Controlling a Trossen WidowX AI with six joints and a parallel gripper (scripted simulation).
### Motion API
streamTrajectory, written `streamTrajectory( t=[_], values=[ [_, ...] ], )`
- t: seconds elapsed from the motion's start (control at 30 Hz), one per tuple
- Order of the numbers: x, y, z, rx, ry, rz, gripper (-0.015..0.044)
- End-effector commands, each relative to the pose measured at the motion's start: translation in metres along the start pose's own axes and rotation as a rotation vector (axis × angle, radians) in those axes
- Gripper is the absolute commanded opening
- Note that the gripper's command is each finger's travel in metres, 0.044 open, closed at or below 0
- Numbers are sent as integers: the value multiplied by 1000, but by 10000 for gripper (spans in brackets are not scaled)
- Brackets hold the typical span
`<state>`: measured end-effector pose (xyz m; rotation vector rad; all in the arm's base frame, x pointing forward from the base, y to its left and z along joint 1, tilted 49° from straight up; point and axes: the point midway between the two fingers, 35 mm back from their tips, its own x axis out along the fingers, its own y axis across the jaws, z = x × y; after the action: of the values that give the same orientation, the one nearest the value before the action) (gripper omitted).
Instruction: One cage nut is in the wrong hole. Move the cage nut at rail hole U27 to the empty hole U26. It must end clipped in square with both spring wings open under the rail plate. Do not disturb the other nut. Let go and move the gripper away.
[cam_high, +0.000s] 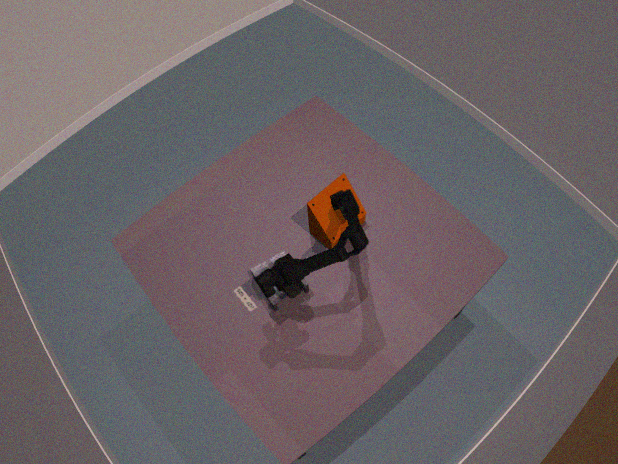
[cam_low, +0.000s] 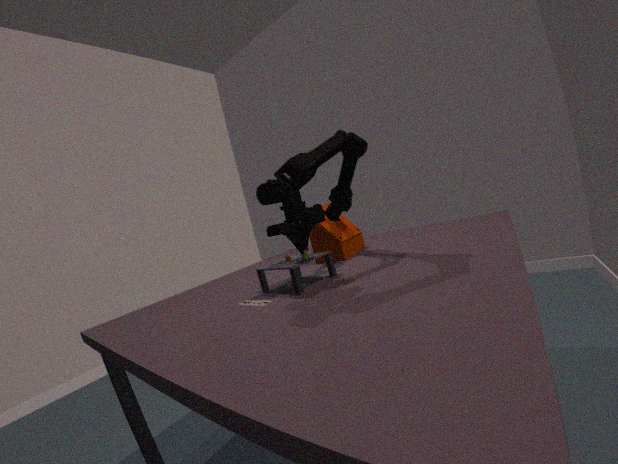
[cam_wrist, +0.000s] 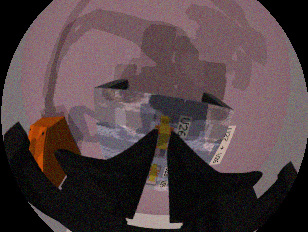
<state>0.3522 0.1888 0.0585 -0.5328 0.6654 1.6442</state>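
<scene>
My gripper (cam_low: 304, 253) (cam_wrist: 164, 132) points down at the raised grey rail plate (cam_low: 278, 267) (cam_wrist: 114, 117). It is shut on a yellow cage nut (cam_low: 306, 256) (cam_wrist: 164, 123), which shows between and just past the fingertips, beside the printed U26 label (cam_wrist: 184, 127). The nut is at or just above the plate; whether it is seated, and its spring wings, cannot be seen. The other yellow nut (cam_low: 289, 258) (cam_wrist: 153, 173) sits on the plate farther along the row, apart from the fingers. In the top view the arm hides both nuts.
An orange wedge-shaped block (cam_high: 321, 210) (cam_low: 353, 247) (cam_wrist: 46, 145) stands by the arm's base. A white printed card (cam_high: 245, 298) (cam_low: 255, 303) (cam_wrist: 223, 145) lies on the table beside the plate. The plate stands on short dark legs (cam_low: 296, 281).
</scene>
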Motion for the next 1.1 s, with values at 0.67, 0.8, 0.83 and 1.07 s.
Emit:
streamTrajectory(
  t=[0.67,0.8,0.83,1.07],
  values=[
    [0,0,0,0,-3,-34,24],
    [0,0,0,0,-3,-41,24],
    [0,0,0,0,-3,-43,24],
    [0,0,0,0,-3,-49,24]
  ],
)
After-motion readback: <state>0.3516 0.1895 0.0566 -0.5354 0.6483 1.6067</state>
